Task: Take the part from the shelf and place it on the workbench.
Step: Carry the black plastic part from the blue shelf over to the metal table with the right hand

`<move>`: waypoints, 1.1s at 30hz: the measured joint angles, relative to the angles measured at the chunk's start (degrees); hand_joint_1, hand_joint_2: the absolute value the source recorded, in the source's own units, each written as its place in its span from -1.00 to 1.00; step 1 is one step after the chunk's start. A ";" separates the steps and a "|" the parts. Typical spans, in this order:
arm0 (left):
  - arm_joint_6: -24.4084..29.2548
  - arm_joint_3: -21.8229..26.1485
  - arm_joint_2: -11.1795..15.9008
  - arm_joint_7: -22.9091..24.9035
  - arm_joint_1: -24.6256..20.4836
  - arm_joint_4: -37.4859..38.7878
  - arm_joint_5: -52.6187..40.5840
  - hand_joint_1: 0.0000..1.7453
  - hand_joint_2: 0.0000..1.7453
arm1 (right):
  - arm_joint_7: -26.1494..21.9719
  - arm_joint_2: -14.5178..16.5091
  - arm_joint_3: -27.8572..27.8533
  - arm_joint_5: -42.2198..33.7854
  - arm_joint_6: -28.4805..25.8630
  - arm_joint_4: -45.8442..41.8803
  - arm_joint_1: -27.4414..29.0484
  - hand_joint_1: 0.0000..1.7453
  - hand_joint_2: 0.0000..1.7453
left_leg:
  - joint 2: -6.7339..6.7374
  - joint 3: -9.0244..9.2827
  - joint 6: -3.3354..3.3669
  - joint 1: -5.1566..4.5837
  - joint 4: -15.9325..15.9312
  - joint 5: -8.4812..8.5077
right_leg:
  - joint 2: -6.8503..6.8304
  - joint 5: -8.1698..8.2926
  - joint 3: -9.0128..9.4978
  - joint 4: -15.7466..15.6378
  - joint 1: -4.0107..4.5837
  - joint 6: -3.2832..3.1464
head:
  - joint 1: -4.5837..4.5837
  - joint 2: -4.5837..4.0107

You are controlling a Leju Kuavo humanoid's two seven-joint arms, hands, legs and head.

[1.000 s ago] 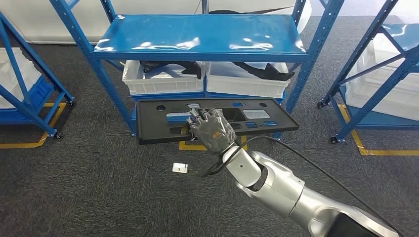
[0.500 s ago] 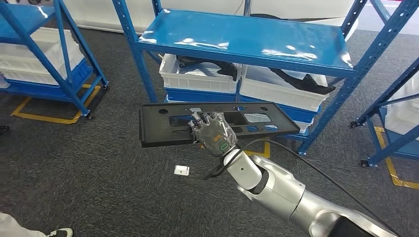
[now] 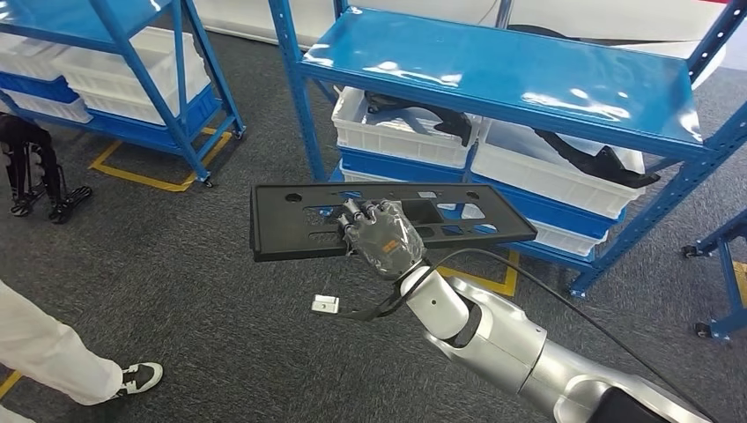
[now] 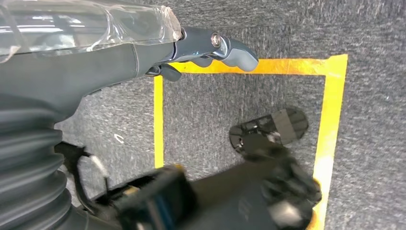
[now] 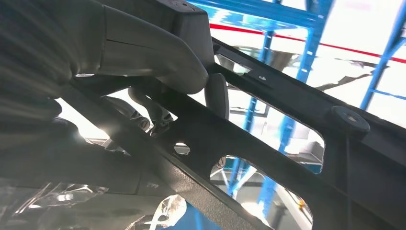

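Right hand (image 3: 380, 240) grips the long black panel part (image 3: 291, 220) flat, clear of the blue shelf (image 3: 502, 70). Left hand (image 4: 95, 52) hangs over the carpet, fingers loosely apart, holding nothing.

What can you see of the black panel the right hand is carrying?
The black panel is a long, flat, matte rectangle that looks like plastic, pierced by several rectangular cutouts and small round holes. It is off the shelf, held roughly level above the grey carpet. The right hand grips its near edge around the middle; nothing else touches it.
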 joint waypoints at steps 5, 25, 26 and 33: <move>0.10 -0.03 -0.01 0.04 0.16 0.00 -0.15 -1.00 1.00 | 0.11 -0.11 -0.10 0.25 0.00 -0.58 -0.04 1.00 1.00 | -1.70 0.78 2.02 -0.30 -2.13 0.49 | -0.61 -1.51 -0.04 1.25 0.08 1.43 | 0.22 0.01; 0.22 -0.67 0.04 0.14 -0.03 0.00 -0.81 -1.00 1.00 | 0.78 -0.07 -1.52 3.61 -5.74 -2.36 0.84 1.00 1.00 | -3.50 -8.11 -0.34 0.22 15.62 -7.31 | 2.74 0.14 -1.06 0.91 -0.32 -0.89 | -0.15 -0.01; 0.22 -0.67 0.05 0.18 -0.02 0.00 -0.84 -1.00 1.00 | 0.75 -0.05 -1.53 3.56 -5.76 -2.36 0.95 1.00 1.00 | -3.31 -8.50 -0.44 0.30 16.32 -7.08 | 2.09 0.03 -0.99 0.92 -0.33 -0.84 | -0.15 0.00; 0.22 -0.72 0.07 0.21 -0.23 0.00 -0.99 -1.00 1.00 | 0.57 0.26 -2.23 3.05 -6.60 -2.46 1.02 1.00 1.00 | -0.48 -0.11 1.23 -0.55 -1.02 0.31 | -1.76 -1.19 0.36 0.80 0.35 0.91 | 0.03 0.00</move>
